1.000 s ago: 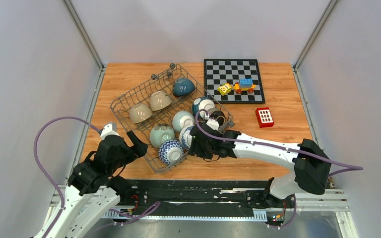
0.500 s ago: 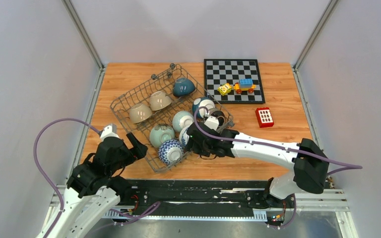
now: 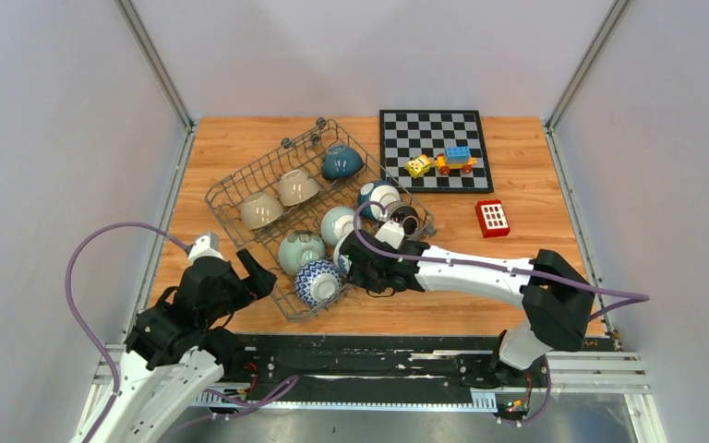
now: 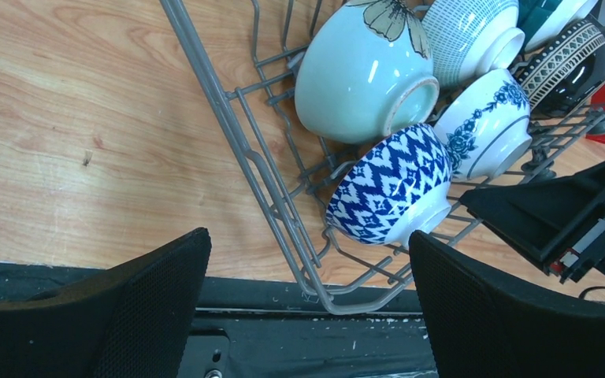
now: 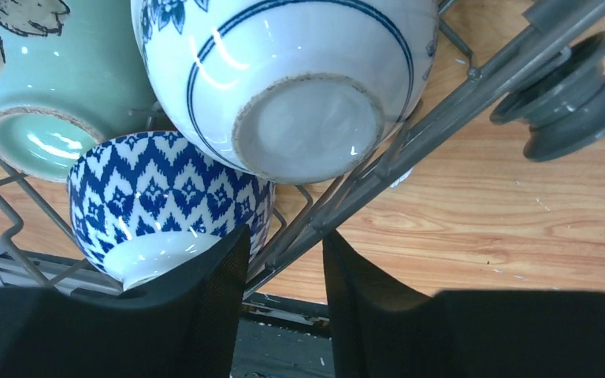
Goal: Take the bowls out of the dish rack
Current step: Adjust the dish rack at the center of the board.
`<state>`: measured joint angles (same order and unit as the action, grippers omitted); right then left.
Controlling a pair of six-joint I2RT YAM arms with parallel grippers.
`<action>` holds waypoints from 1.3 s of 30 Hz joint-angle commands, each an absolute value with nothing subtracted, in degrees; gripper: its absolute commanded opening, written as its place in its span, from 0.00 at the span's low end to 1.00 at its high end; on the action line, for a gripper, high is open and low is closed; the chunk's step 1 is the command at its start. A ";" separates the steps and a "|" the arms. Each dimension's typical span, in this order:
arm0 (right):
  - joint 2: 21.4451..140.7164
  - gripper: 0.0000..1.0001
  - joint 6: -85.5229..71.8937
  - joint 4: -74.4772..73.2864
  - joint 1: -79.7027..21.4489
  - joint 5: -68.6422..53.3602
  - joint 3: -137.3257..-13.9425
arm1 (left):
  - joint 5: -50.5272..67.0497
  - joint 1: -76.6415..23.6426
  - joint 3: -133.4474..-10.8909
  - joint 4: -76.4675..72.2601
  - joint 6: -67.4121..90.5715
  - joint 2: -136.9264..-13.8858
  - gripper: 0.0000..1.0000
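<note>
The grey wire dish rack (image 3: 240,180) lies slantwise on the wooden table and holds several bowls. A blue-and-white zigzag bowl (image 3: 317,281) sits at its near corner, with a celadon bowl (image 3: 299,250) behind it and a floral white bowl (image 3: 342,251) to its right. Two beige bowls (image 3: 260,210), a dark teal bowl (image 3: 342,162) and a dark brown striped bowl (image 3: 404,220) lie further back. My left gripper (image 3: 251,274) is wide open and empty at the rack's near left side (image 4: 236,142), the zigzag bowl (image 4: 386,189) ahead of it. My right gripper (image 3: 357,269) is narrowly open astride the rack's side wire (image 5: 441,110), below the floral bowl (image 5: 283,71) and beside the zigzag bowl (image 5: 165,197).
A chessboard (image 3: 425,129) with small toy blocks (image 3: 443,162) lies at the back right. A red block (image 3: 492,217) lies right of the rack. The black base rail (image 3: 369,355) runs along the table's near edge.
My right gripper has closed a little at the rack's near right side, and its elbow has swung left. The left arm has hardly moved.
</note>
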<state>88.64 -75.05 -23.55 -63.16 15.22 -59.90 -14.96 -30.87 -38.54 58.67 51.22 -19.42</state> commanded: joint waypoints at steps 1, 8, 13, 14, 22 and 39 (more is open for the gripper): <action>89.44 0.38 -76.28 -23.60 -64.20 16.37 -59.92 | -14.24 -30.55 -37.73 57.35 51.44 -18.68 0.98; 87.73 0.18 -76.44 -24.43 -65.00 16.51 -55.95 | -13.76 -30.57 -36.55 56.31 51.68 -18.63 0.98; 85.24 0.04 -77.17 -25.47 -64.99 17.67 -52.40 | -13.32 -30.55 -36.04 55.15 51.85 -19.10 0.98; 84.72 0.01 -77.19 -25.86 -64.96 18.04 -52.08 | -13.23 -30.58 -36.04 54.93 51.78 -19.23 0.98; 80.92 0.00 -76.91 -29.15 -63.99 21.19 -49.29 | -11.28 -30.53 -34.72 52.39 51.70 -20.46 0.97; 71.18 0.00 -65.72 -36.36 -59.38 26.99 -45.54 | -0.57 -30.54 -34.11 40.78 47.02 -25.94 0.96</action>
